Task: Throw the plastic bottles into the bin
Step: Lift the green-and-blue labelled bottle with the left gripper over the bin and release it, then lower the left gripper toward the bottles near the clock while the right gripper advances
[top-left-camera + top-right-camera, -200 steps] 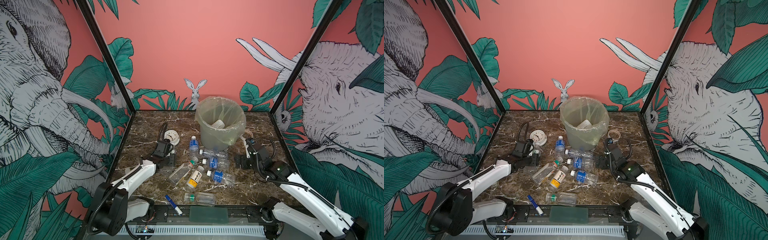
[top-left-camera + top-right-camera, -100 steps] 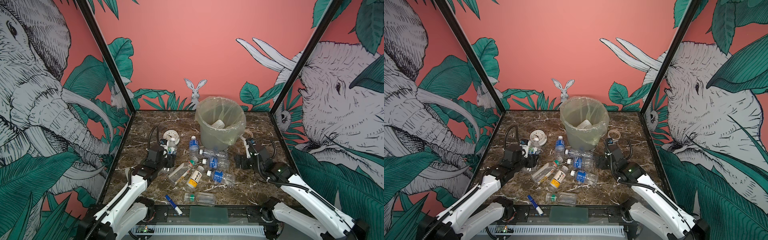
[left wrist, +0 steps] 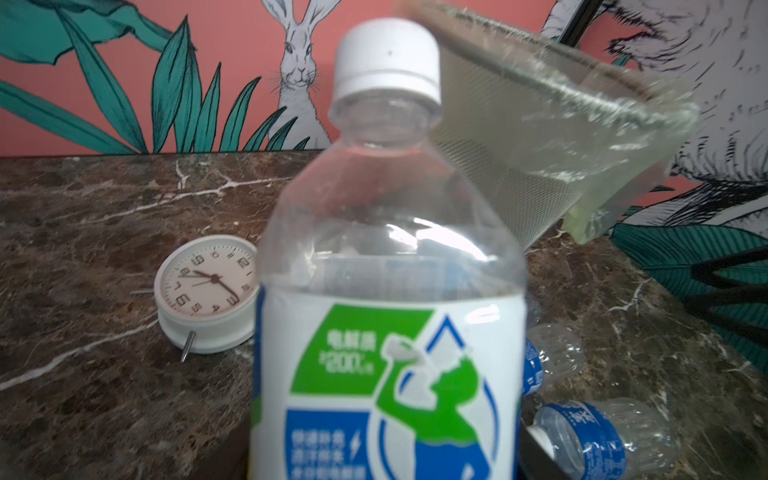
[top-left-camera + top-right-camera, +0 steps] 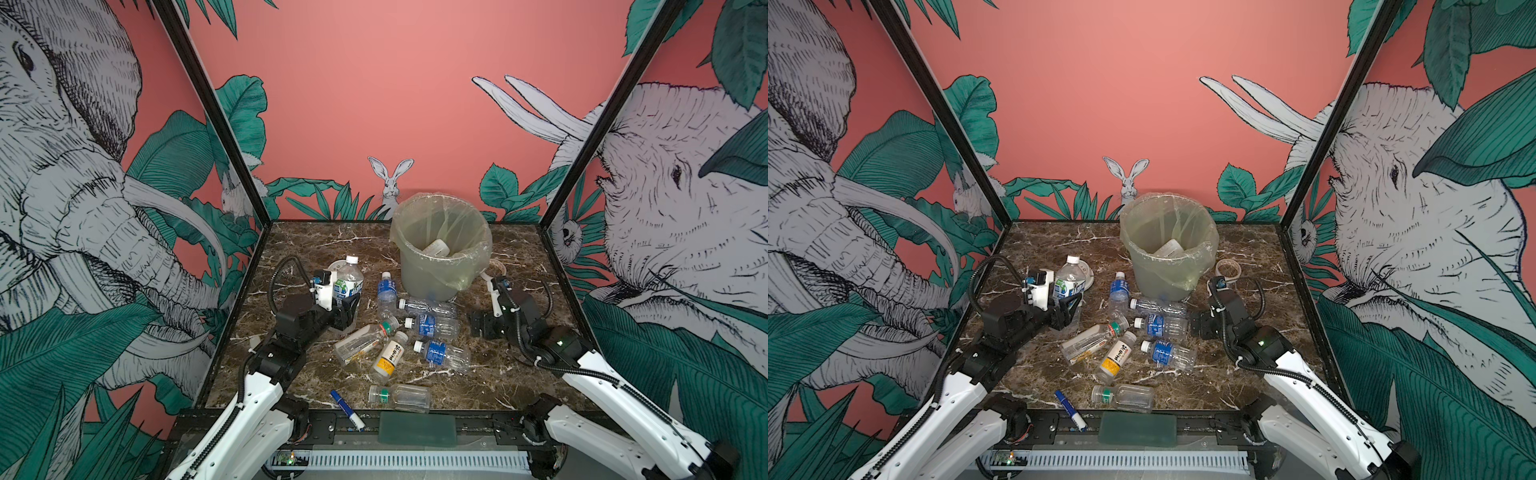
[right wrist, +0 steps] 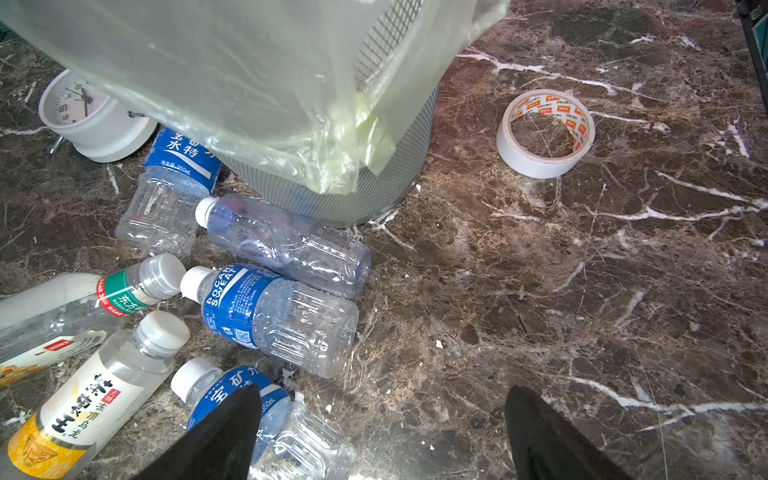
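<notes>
Green-labelled bottle (image 4: 348,282): upright, clamped in left tool (image 4: 347,307), left of bin (image 4: 424,280) | other bottles (image 4: 434,325): lying on worktop (image 4: 498,374) before bin | right tool (image 4: 478,326): spread wide, nothing held.

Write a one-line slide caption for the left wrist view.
Upright white-capped bottle fills the frame; behind: bag-lined bin, white clock and fallen blue-labelled bottles on the marble table.
</notes>
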